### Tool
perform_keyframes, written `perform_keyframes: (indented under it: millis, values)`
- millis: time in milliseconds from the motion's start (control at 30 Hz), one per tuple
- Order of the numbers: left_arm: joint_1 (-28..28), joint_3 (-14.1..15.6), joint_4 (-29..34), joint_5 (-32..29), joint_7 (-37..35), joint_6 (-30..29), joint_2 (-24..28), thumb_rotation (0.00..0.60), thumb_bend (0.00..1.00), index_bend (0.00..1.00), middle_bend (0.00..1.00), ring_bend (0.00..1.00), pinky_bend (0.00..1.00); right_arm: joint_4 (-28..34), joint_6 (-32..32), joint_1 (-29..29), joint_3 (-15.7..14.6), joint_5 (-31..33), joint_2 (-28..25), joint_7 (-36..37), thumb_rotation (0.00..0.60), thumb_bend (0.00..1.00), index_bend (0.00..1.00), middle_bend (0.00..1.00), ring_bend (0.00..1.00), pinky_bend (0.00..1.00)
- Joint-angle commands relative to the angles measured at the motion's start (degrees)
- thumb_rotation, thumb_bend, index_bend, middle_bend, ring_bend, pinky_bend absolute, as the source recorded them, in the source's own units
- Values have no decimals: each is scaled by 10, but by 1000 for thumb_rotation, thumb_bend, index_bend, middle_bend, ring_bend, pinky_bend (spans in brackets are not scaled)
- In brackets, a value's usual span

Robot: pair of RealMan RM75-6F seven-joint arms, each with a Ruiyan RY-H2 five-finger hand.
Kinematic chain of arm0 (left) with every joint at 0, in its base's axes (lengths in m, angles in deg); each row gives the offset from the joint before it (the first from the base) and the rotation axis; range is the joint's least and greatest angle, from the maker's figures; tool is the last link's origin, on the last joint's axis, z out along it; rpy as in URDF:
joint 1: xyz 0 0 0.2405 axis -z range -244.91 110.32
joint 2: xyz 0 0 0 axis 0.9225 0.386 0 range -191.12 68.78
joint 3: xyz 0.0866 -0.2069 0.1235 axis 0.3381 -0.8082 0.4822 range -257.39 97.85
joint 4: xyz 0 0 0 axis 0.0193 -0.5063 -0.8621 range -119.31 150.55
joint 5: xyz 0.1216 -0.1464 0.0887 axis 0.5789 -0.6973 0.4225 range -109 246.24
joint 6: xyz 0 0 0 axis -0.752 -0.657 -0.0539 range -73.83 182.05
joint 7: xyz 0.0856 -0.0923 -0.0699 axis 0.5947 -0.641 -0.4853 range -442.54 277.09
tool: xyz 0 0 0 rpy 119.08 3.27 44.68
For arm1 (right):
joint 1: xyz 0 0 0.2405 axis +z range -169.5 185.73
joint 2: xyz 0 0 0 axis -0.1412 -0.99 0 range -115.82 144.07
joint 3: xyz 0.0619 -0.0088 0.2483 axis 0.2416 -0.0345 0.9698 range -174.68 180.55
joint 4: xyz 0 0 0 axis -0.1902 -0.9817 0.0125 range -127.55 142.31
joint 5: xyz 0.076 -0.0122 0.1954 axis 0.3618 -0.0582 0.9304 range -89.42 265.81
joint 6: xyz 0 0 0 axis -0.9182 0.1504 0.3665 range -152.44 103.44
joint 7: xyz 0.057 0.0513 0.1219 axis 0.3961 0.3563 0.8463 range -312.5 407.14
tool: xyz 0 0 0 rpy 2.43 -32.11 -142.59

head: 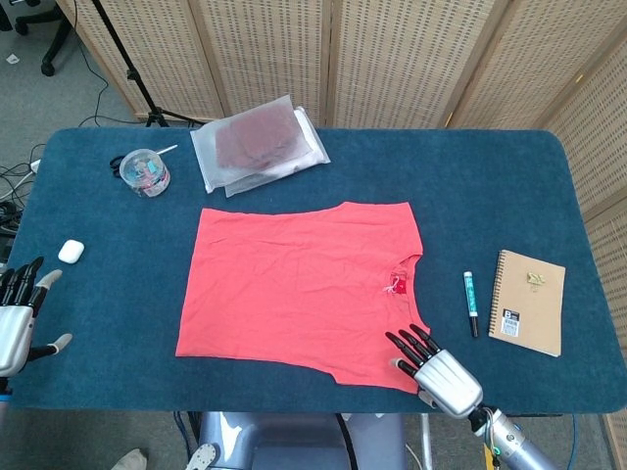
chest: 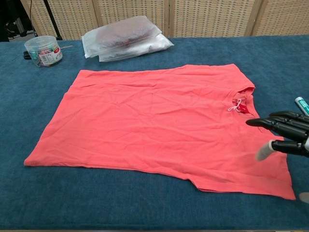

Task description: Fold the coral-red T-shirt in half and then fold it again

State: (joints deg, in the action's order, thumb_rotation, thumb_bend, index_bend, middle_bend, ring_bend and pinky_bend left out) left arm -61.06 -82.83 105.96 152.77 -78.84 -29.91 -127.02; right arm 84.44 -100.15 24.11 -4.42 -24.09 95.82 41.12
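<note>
Right hand (head: pixel 438 369) spread and holding nothing, over the near right corner of the coral-red T-shirt (head: pixel 304 289) lying flat mid-table, left hand (head: pixel 18 318) also spread, empty, at the table's (head: pixel 490 186) near left edge.

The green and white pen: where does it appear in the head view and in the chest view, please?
Head view: the pen lies on the table right of the coral-red T-shirt, between it and the notebook.
Chest view: only its tip shows at the right edge, just above the right hand.
Shared landmark: the red tag at the shirt's collar.
</note>
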Motion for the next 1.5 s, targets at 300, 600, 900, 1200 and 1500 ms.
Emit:
perform_keyframes:
  millis: [300,600,900,1200,1500]
  values:
    - [1,1,-2,-3,10,4,-5,600,0,0,0,0,0,-1,24,7,-7,14,23,-32,600,0,301,12,0,0]
    - [1,0,-2,-5,7,3,-4,600,0,0,0,0,0,5,37,15,-4,31,37,-50,600,0,301,12,0,0]
    - [1,0,-3,-6,4,5,-4,600,0,0,0,0,0,-3,39,20,-1,47,48,-52,600,198,339,29,0,0]
    - [1,0,-2,-6,3,5,-3,600,0,0,0,0,0,-13,24,22,-4,48,53,-41,600,517,380,57,0,0]
    - [1,2,-2,-2,1,5,-3,600,0,0,0,0,0,-36,10,25,-7,46,67,-26,600,493,474,82,0,0]
